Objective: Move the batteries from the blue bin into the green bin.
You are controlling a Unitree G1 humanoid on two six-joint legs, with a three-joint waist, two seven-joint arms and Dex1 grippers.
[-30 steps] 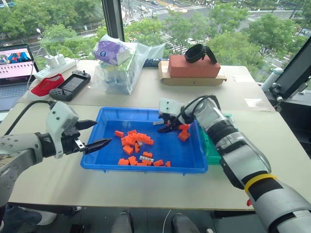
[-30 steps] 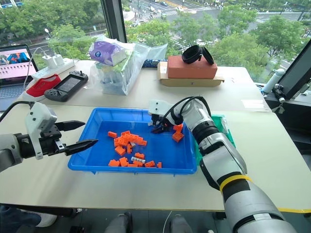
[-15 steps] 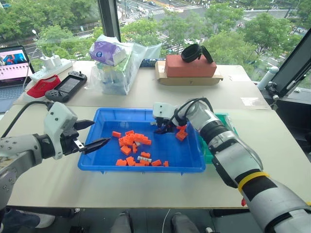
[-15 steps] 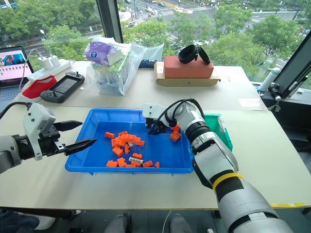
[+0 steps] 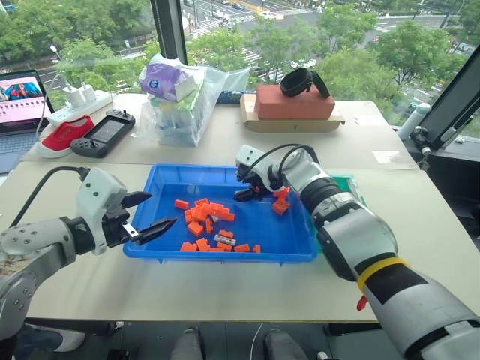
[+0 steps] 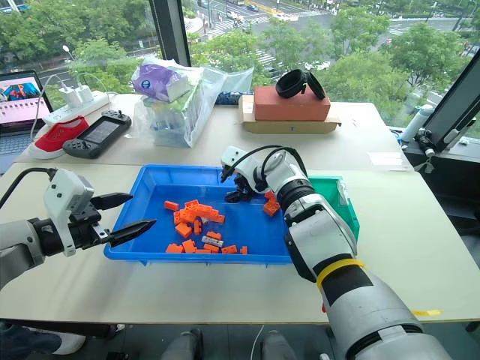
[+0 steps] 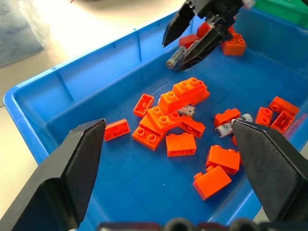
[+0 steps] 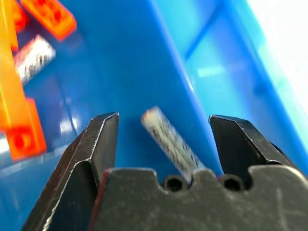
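The right gripper (image 7: pixel 190 41), jaws wide, angles down over a battery (image 8: pixel 171 142) at the blue bin's (image 5: pixel 169 180) far wall. Since a second ago its wrist has rolled. The left gripper (image 5: pixel 142 216) hovers open at the near-left rim.

Right tool (image 5: pixel 247 186) sits at frame centre, black fingers spread, arm reaching in from lower right. Left tool (image 5: pixel 147 215), fingers apart, hovers at centre left.

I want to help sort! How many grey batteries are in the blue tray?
3. One small grey-white cylindrical battery lies between the right gripper's open fingers, one peeks from the orange toy-brick pile, one among bricks nearer the robot. More may hide.
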